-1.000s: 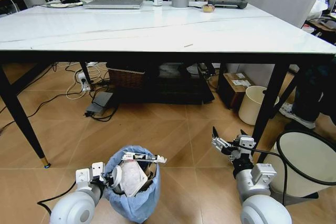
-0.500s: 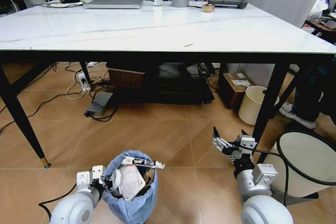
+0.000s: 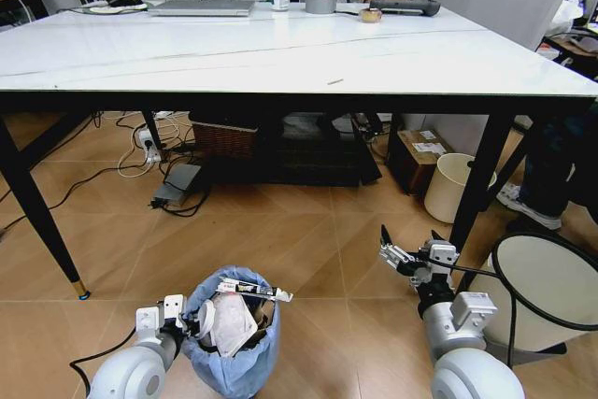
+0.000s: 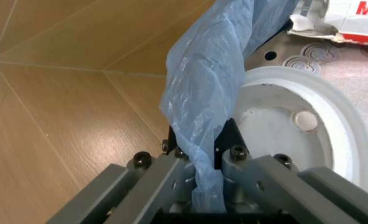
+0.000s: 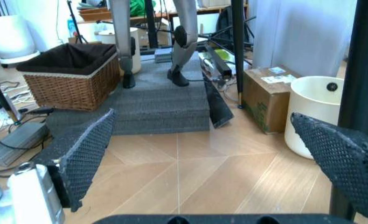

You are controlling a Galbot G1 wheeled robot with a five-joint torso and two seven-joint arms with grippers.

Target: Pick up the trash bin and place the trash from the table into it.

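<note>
**Bin gripped at its left rim, low on the floor**

Nearest, the left gripper (image 4: 199,156) pinches the crinkly blue-bagged round trash bin (image 3: 234,348) by its left rim, holding crumpled white and red trash (image 3: 234,310). Rightward, the right gripper (image 3: 402,254) hangs wide and idle. Beyond stands the white marble-look table (image 3: 280,53).

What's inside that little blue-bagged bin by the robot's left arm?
The trash bin, whose bag the left gripper pinches, holds crumpled white paper and a red-printed white wrapper across its top. Whatever lies deeper is covered by these and the bag.
</note>
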